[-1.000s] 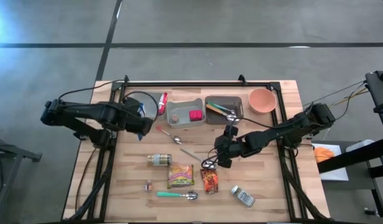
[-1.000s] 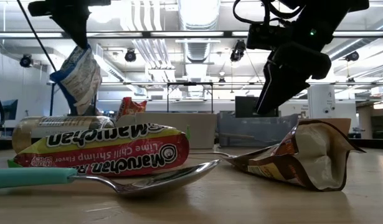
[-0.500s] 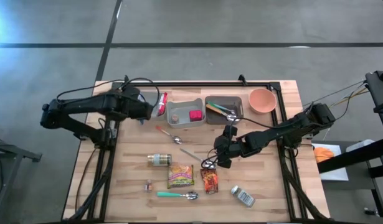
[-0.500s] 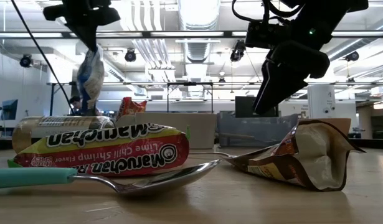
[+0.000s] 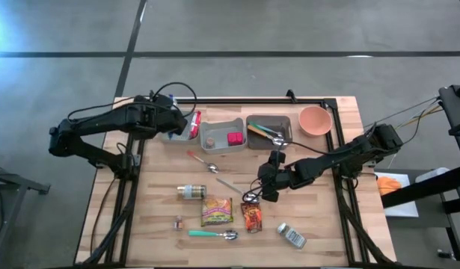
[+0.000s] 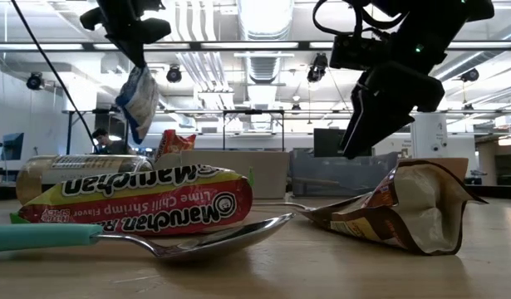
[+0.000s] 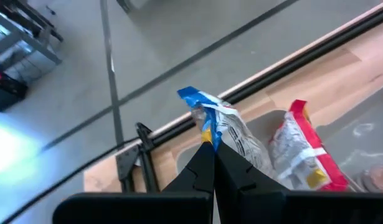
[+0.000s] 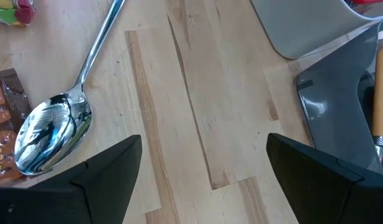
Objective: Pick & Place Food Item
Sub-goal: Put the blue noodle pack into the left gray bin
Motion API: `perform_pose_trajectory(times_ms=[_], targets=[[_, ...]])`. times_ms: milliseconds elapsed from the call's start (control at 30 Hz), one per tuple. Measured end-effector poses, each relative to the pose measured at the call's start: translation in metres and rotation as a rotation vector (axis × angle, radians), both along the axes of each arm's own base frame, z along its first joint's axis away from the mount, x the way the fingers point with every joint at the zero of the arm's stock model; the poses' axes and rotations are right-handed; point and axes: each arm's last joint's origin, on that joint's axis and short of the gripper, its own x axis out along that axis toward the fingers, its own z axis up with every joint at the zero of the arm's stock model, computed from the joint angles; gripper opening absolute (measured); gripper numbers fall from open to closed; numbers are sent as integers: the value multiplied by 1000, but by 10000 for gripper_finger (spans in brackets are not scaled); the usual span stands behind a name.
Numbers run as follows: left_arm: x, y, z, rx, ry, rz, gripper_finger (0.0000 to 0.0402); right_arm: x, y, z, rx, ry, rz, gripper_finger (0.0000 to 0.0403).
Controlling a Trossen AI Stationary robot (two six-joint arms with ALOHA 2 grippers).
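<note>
My left gripper [image 5: 176, 124] is shut on a blue-and-white snack bag [image 6: 139, 101], which hangs high over the far left of the table. The bag [image 7: 223, 132] is just beside a light grey bin [image 7: 266, 124] that holds a red packet [image 7: 303, 157]. My right gripper [image 5: 270, 188] stands open above bare wood in the middle of the table. A metal spoon [image 8: 51, 134] and a brown-orange packet [image 5: 251, 217] lie close to it, and nothing is between its fingers. My left gripper pinches the snack bag by its crimped upper end [image 7: 207, 135] between its two shut fingers. The fingers come slanting down from the table's left. The bag hangs below them, clear of the table and the bin.
Two more grey bins [image 5: 221, 134] [image 5: 268, 128] and a pink bowl [image 5: 315, 119] line the far edge. Toward the near edge lie a jar [image 5: 191, 192], a ramen packet [image 5: 216, 211], a teal-handled spoon [image 5: 211, 235] and a small packet [image 5: 292, 236].
My left gripper has carried the snack bag toward the table's far edge and a little to the right, over to the bin with the red packet. Its wrist has turned on the way, and the hanging bag has swung round with it. The right arm has kept still.
</note>
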Motion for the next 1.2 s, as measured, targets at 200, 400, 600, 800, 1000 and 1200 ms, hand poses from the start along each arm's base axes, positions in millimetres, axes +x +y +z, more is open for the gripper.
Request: perform_pose_trajectory(times_ms=[200,400,600,800,1000,1200], targets=[[2,6,1,21,13,-16,0,0,0,-1,0,0,-1,343],[3,12,-4,42,40,-3,0,0,0,-1,1,-2,-1,343],[10,14,-32,53,67,-38,0,0,0,-1,1,-2,-1,343],[15,17,-61,65,80,-62,0,0,0,-1,1,-2,-1,343],[16,17,-91,70,63,-70,0,0,-1,-1,1,-2,-2,343],[16,18,-116,84,14,-67,0,0,-1,-1,0,-4,0,343]])
